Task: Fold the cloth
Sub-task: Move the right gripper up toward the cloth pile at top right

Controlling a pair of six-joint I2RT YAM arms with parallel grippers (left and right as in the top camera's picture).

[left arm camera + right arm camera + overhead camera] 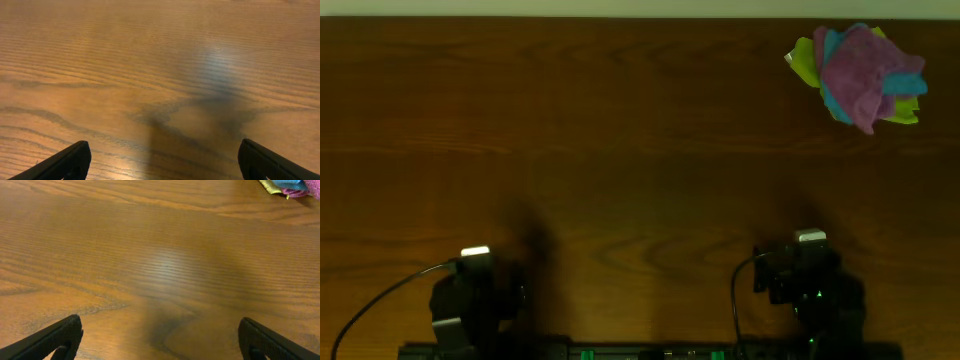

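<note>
The purple cloth (863,72) lies crumpled on top of a heap at the table's far right corner. A pink-purple edge of it shows at the top right of the right wrist view (306,192). My left gripper (162,160) is open and empty over bare wood near the front left; the overhead view shows its arm (472,290). My right gripper (160,337) is open and empty near the front right, far from the heap; its arm shows in the overhead view (810,275).
Under the purple cloth lie a bright blue cloth (905,84) and a yellow-green cloth (805,62); both also show in the right wrist view, blue (295,183) and yellow-green (272,186). The brown wooden table (620,150) ends at a pale wall at the back.
</note>
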